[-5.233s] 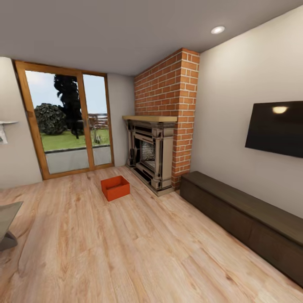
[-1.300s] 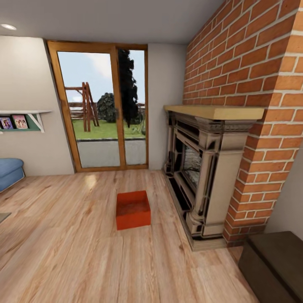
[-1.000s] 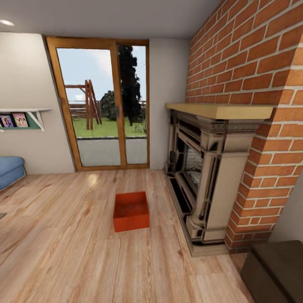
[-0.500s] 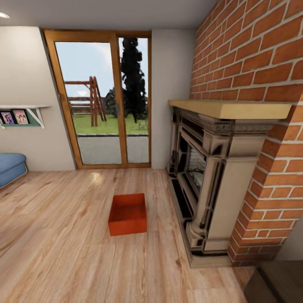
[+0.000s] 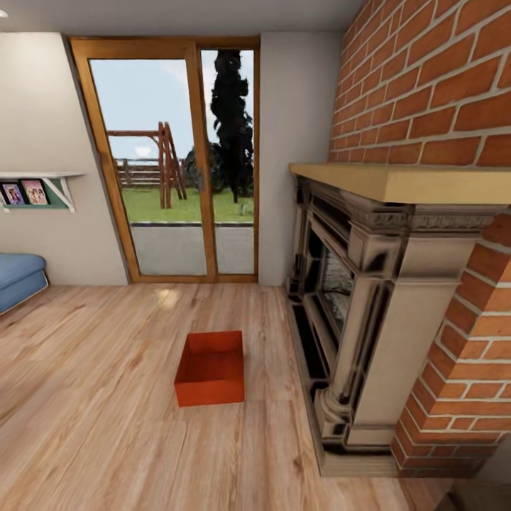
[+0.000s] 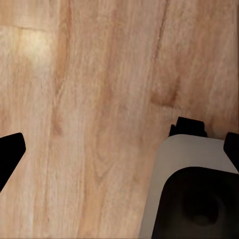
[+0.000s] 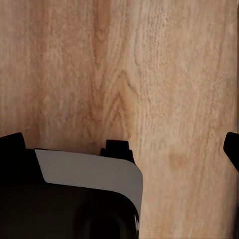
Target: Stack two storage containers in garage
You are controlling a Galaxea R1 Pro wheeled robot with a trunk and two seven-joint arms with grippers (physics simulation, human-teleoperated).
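Sitting mouth-up on the wood-plank floor (image 5: 106,397), one orange-red storage container (image 5: 210,368) lay just beside the fireplace (image 5: 355,298), its long axis pointing toward the glass doors (image 5: 177,156). No legible writing showed. Both grippers (image 6: 119,149) (image 7: 124,149) were spread wide, holding nothing.

One storage container (image 5: 211,368) is sitting on the plank floor (image 5: 106,426); one fireplace (image 5: 362,312), one shelf (image 5: 39,186) (holding two pictures), two glass doors (image 5: 177,163).
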